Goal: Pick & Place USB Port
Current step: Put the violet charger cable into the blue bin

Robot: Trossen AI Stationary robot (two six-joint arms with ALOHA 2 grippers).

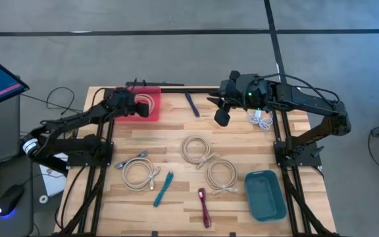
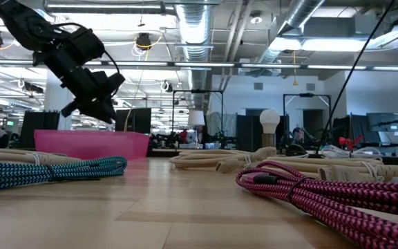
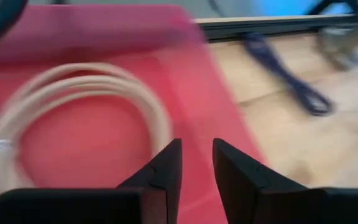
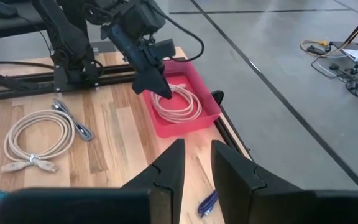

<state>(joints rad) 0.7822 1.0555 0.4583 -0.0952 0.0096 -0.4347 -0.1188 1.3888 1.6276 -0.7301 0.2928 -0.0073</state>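
Left gripper (image 4: 160, 89) is hovering parted and empty over the red tray (image 4: 207, 115); rising carelessly could snag the coiled cable (image 4: 178, 102).

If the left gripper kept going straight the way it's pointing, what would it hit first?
Most likely the beige cable coil in the pink bin. The left gripper hangs over the bin with its tips pointing down at the coil and a small gap between its fingers. How close the tips are to it is unclear.
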